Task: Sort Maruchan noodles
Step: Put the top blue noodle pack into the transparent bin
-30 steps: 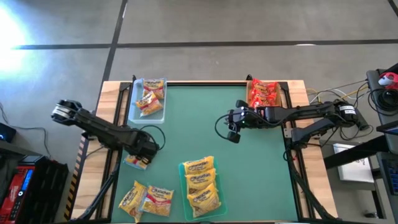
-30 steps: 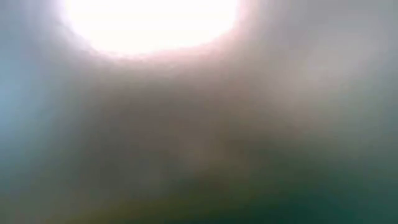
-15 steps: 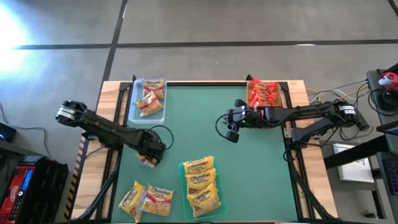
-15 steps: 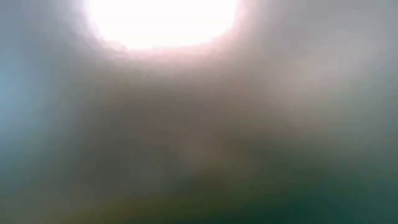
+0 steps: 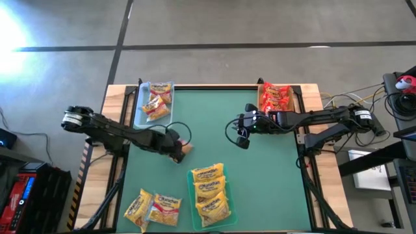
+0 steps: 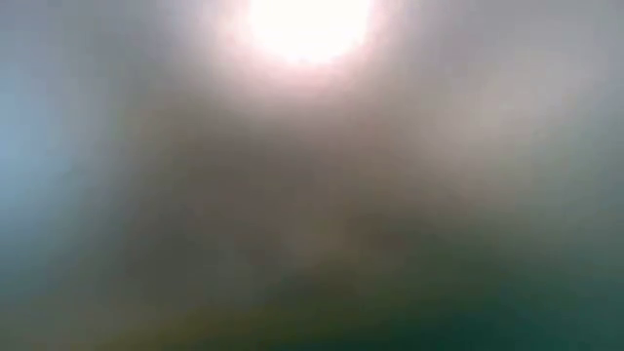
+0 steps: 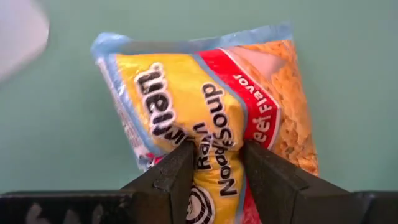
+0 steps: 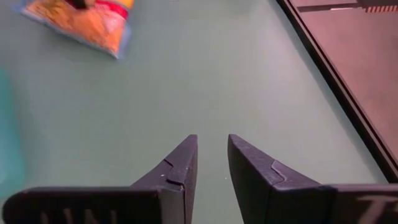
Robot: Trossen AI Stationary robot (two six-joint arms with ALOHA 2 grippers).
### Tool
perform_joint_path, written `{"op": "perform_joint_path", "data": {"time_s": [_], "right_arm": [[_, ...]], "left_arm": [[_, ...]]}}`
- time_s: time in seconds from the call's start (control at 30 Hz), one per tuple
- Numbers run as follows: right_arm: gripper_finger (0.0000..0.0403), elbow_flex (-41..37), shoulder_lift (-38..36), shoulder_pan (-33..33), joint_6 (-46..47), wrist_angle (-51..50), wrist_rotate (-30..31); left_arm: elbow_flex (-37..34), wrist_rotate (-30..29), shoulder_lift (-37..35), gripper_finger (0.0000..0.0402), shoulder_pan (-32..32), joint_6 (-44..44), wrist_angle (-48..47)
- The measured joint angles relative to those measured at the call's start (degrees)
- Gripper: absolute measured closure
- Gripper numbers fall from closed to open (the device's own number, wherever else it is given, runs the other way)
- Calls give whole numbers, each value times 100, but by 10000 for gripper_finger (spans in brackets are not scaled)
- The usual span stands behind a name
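High view: the left claw (image 5: 177,148) sits left of centre over the green tabletop (image 5: 260,175), clamped on a noodle packet (image 5: 184,149); the right claw (image 5: 243,139) hangs right of centre.

Left wrist view — both fingers (image 7: 174,180) pinch the yellow packet's lower edge.

Right wrist view: fingers slightly apart, gripping nothing — packet at upper left.

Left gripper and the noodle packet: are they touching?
Touching. The left wrist view shows the left gripper with both fingers pinching the noodle packet between them.
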Motion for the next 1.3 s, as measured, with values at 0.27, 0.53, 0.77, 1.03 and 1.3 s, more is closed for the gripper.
{"op": "perform_joint_path", "data": {"time_s": [0.27, 0.53, 0.77, 1.03, 1.3], "right_arm": [[328, 0, 0, 0, 25, 6, 0], [333, 0, 0, 0, 25, 3, 2], [332, -40, 0, -2, 25, -15, 2], [333, -302, 0, -2, 32, 46, 2], [333, -466, 0, -2, 298, 124, 2]], "left_arm": [[-2, -824, 343, 277, 800, 1221, 1701], [571, -764, 210, 277, 1160, 2266, 1421], [1337, -404, 162, 277, 722, 1459, -1211], [878, -103, 170, 277, 122, 210, -1667], [347, 156, 170, 277, 131, 151, -529]]}}
